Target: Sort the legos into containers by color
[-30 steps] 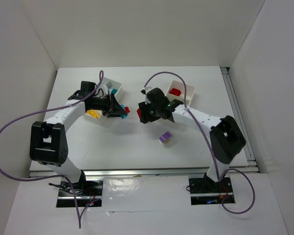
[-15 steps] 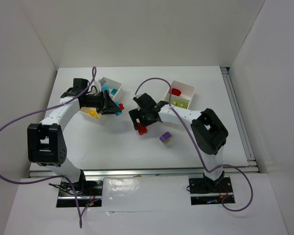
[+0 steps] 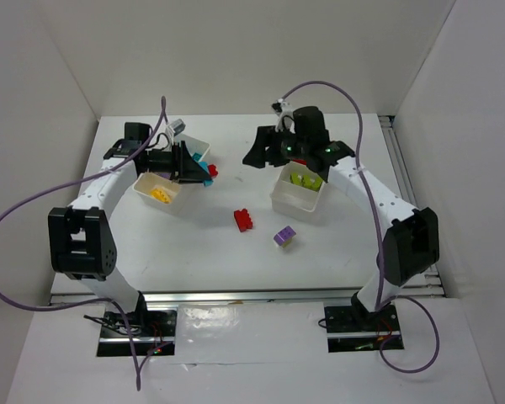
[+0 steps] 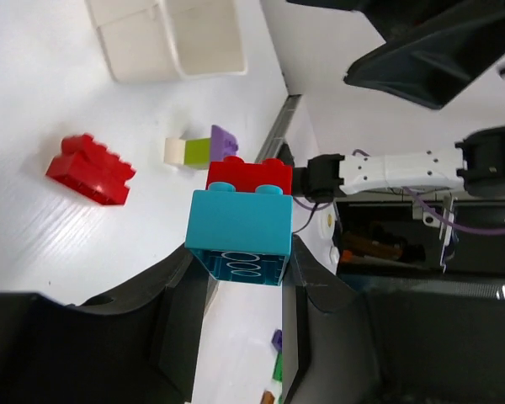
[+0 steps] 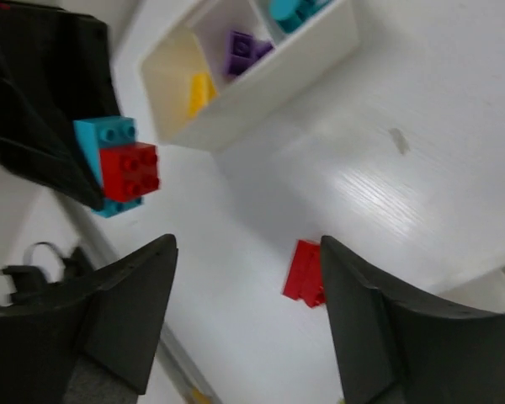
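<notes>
Lego cluster (image 4: 240,231), a cyan brick joined to a red one, sits pinched in our left claw (image 3: 199,169), off the counter (image 3: 194,248) and just beside the left tray (image 5: 286,67). In that tray we see a yellow brick (image 5: 200,91), a purple brick (image 5: 246,50) and cyan pieces (image 5: 286,8) in separate compartments. A loose red brick (image 3: 245,220) and a purple, lime and white cluster (image 3: 284,236) lie on the counter, near each other but apart. Our right claw (image 5: 246,252) is spread wide with nothing between its fingers, beside the right tray (image 3: 290,204), which holds lime green pieces (image 3: 303,179).
</notes>
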